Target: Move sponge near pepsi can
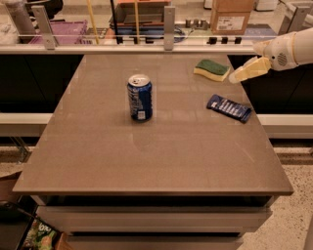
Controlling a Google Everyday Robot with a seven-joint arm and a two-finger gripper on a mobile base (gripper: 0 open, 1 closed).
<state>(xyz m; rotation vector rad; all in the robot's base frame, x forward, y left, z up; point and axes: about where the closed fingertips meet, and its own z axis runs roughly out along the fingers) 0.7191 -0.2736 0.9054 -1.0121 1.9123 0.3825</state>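
Note:
The sponge (212, 69), pale yellow with a dark green top, lies flat at the table's far right. The pepsi can (140, 97), blue with a silver top, stands upright near the table's middle, well left of the sponge. My gripper (239, 75) comes in from the right edge on a white arm, its pale yellow fingers pointing left and down. Its tip is just right of the sponge, close to it, and holds nothing.
A flat dark-blue snack wrapper (229, 108) lies at the right, in front of the sponge. The brown table (146, 161) has a railing with posts (169, 22) along its far edge. A cardboard box (233, 14) and shelves stand behind.

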